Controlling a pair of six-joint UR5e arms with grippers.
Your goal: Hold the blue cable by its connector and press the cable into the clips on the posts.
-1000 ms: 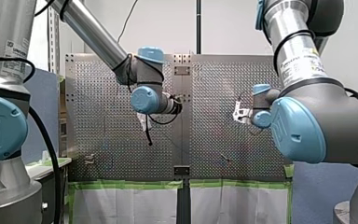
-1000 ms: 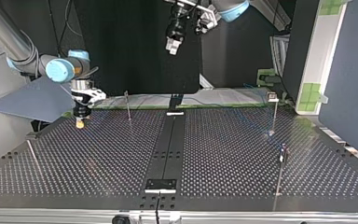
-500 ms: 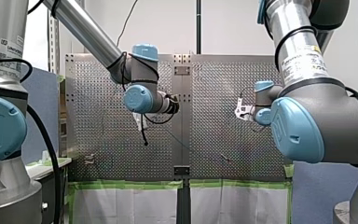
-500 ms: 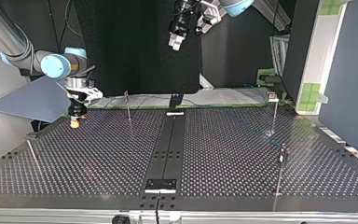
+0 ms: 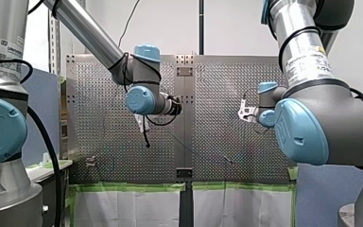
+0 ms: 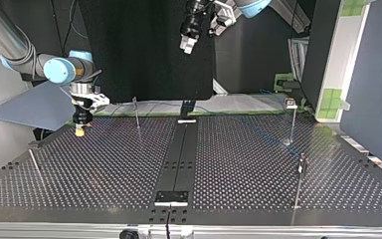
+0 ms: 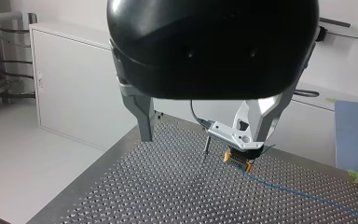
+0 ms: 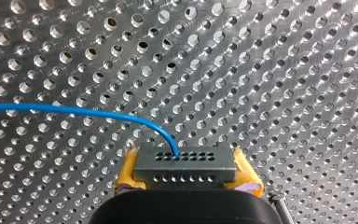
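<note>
A: Shifted toward the front view's left and a touch higher than a second ago: my left arm.
B: And the top view?
A: Shows my right gripper nudged toward that view's left, low over the perforated metal table, near a thin metal post, with my left gripper high above.
B: Right wrist view?
A: Shows yellow pads clamped on the grey rectangular multi-hole connector, with the thin blue cable arching out across the holes.
B: Left wrist view?
A: Shows metal fingers spread wide, holding nothing.
B: Step?
A: Looks like carrying toward a first clip. Calls for lining the cable over a post, then pressing down.
B: Surroundings?
A: Shiny plate, green tape at its edge, white cabinets, dark curtain.
</note>
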